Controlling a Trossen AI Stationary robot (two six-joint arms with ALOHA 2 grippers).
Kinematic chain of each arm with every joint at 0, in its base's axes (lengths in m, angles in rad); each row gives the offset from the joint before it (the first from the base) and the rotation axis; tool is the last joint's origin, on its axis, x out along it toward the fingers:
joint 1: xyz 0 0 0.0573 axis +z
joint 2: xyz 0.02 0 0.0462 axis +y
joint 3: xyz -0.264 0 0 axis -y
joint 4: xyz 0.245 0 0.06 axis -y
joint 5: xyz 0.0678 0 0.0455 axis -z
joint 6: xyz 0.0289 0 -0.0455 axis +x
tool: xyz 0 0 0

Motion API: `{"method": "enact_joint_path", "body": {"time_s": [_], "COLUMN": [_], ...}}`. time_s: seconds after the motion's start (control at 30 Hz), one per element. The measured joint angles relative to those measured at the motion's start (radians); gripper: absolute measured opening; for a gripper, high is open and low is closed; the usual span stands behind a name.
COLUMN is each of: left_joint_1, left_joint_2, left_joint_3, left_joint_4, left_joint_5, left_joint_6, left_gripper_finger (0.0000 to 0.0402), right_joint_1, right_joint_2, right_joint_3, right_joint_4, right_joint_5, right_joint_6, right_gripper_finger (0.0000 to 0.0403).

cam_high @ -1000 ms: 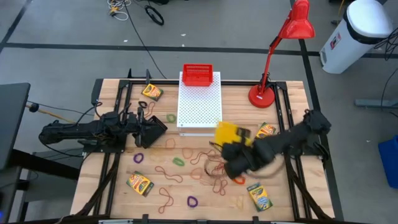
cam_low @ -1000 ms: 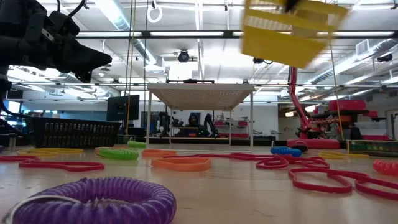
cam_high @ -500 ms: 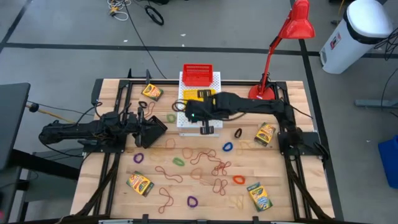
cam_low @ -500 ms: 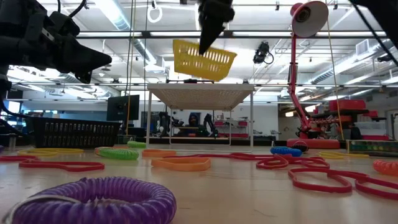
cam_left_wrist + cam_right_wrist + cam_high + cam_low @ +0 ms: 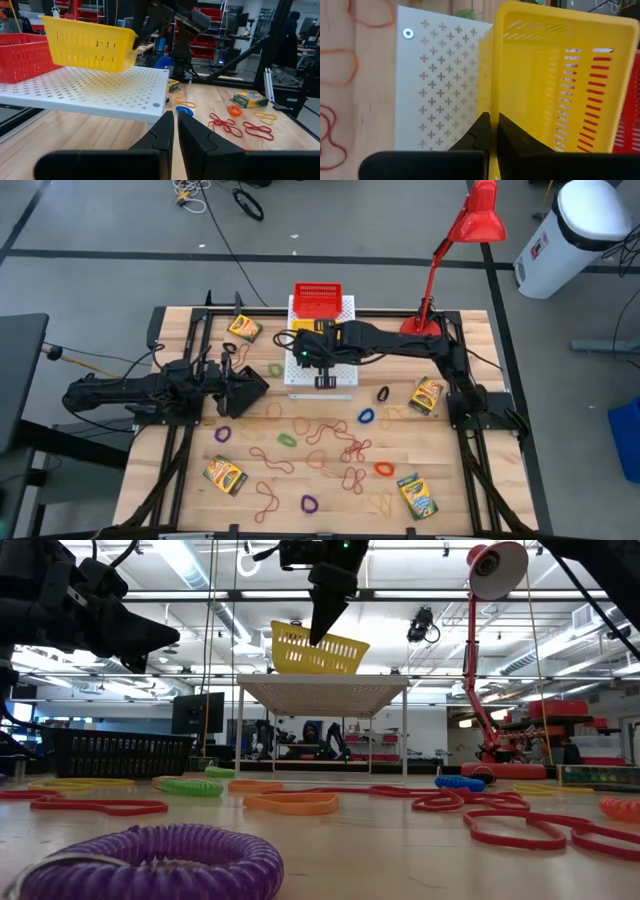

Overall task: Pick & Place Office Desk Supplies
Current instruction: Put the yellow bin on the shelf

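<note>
High view first: the right gripper (image 5: 313, 343) is out over the white board (image 5: 321, 365), but its arm covers nearly all of the yellow basket (image 5: 322, 329). Low view fills that in, the basket (image 5: 318, 648) hanging tilted just above the board (image 5: 322, 693), fingers pinched tight on its rim. Right wrist view looks straight down the clamped fingers (image 5: 481, 129) onto the yellow wall (image 5: 555, 75), with a red basket (image 5: 626, 110) just beside it, cut off at the edge. Left gripper (image 5: 262, 383) waits over the table's left side, jaws nearly together and holding nothing in its wrist view. Supplies lie loose on the wood: crayon boxes (image 5: 226, 475), rubber bands (image 5: 350, 450), loops (image 5: 367, 416). Low view blurs the purple loop (image 5: 160, 862) up close.
</note>
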Motion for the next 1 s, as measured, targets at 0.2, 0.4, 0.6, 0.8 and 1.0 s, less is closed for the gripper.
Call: {"method": "enact_joint_path", "body": {"time_s": [0.2, 0.4, 0.6, 0.8, 1.0], "left_joint_1": [0.000, 0.000, 0.000, 0.000, 0.000], "left_joint_2": [0.000, 0.000, 0.000, 0.000, 0.000], "left_joint_3": [0.000, 0.000, 0.000, 0.000, 0.000], "left_joint_4": [-0.001, 0.000, -0.001, 0.000, 0.000], "left_joint_5": [0.000, 0.000, 0.000, 0.000, 0.000], "left_joint_6": [-0.002, -0.002, -0.003, -0.004, -0.004], "left_gripper_finger": [0.0030, 0.0030, 0.0030, 0.0030, 0.0030], "right_joint_1": [-0.018, -0.026, -0.038, -0.038, -0.038], "right_joint_2": [0.027, 0.043, 0.045, 0.045, 0.045], "right_joint_3": [0.000, 0.001, 0.000, 0.000, 0.000], "right_joint_4": [0.003, 0.023, 0.018, 0.019, 0.043], "right_joint_5": [-0.004, 0.000, -0.001, 0.002, 0.011], "right_joint_6": [0.007, 0.004, 0.022, 0.031, 0.034], "right_gripper_finger": [0.0013, 0.0014, 0.0018, 0.0023, 0.0043]}}
